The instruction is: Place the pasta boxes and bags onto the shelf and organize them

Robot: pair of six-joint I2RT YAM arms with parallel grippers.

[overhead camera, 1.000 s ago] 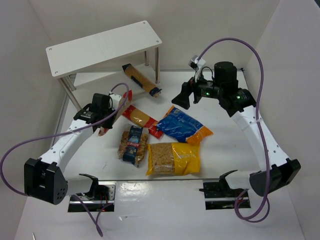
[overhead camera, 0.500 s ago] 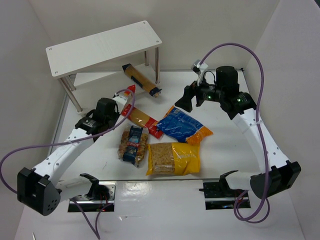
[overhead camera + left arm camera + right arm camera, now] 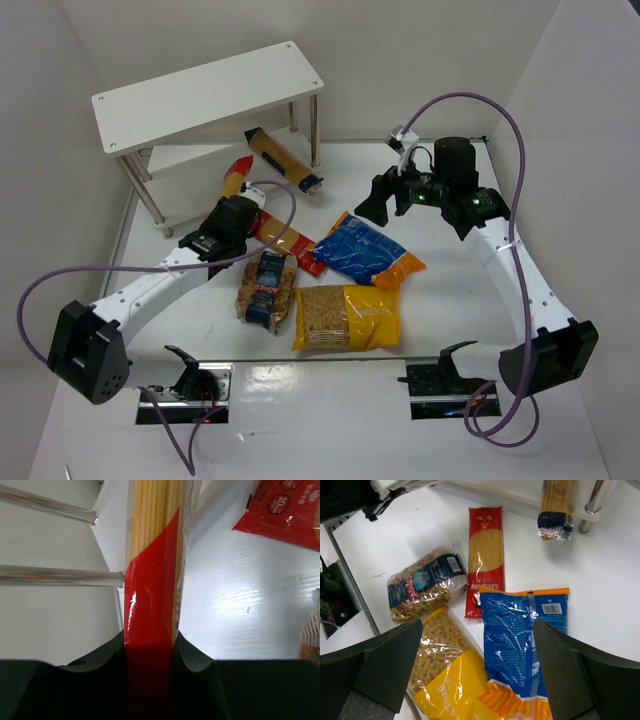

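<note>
My left gripper (image 3: 235, 205) (image 3: 150, 652) is shut on a red-and-clear spaghetti packet (image 3: 238, 172) (image 3: 155, 555). It holds the packet lengthwise, the far end pointing at the lower tier of the white shelf (image 3: 210, 92). A second spaghetti packet (image 3: 287, 241) (image 3: 485, 555) lies flat on the table. A clear spaghetti packet with a dark blue end (image 3: 285, 160) (image 3: 555, 505) lies slanted under the shelf's right side. My right gripper (image 3: 385, 198) (image 3: 480, 675) is open and empty above the blue-orange bag (image 3: 367, 251) (image 3: 527, 635). The yellow bag (image 3: 347, 317) (image 3: 455, 680) and the clear blue-labelled bag (image 3: 267, 288) (image 3: 422, 585) lie nearer the front.
The shelf's metal legs (image 3: 55, 575) stand just left of the held packet. Another leg (image 3: 595, 500) stands beside the blue-ended packet's end. White walls close in the table on the left, the back and the right. Purple cables loop from both arms.
My left arm has turned and risen with the spaghetti packet, whose far end now points at the shelf's lower tier. My right gripper has shifted slightly right and stays open.
</note>
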